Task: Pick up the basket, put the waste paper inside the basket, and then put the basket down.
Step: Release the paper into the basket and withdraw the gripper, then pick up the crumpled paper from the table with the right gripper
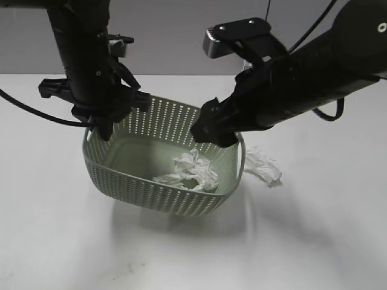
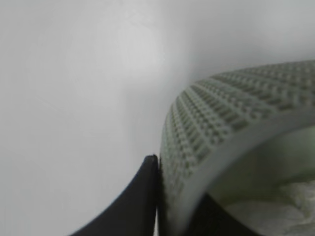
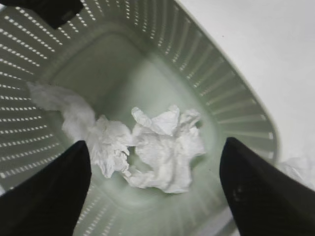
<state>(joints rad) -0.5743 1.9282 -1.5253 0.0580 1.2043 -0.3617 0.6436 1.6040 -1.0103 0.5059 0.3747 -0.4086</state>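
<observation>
The pale green basket (image 1: 130, 179) hangs tilted above the table, its shadow beneath it. My left gripper (image 1: 106, 129) is shut on the basket's left rim; in the left wrist view the jaws (image 2: 165, 189) pinch the slotted wall (image 2: 221, 105). Crumpled white waste paper (image 1: 192, 171) lies on the basket floor and also shows in the right wrist view (image 3: 162, 147). My right gripper (image 3: 155, 169) is open and empty above the paper, inside the basket (image 3: 231, 103). In the exterior view it (image 1: 211, 134) sits over the basket's right rim. Another waste paper piece (image 1: 263, 165) lies on the table just right of the basket.
The white table (image 1: 326, 241) spreads around the basket. A grey wall (image 1: 169, 36) runs behind it. A corner of the loose paper shows at the right edge of the right wrist view (image 3: 300, 169).
</observation>
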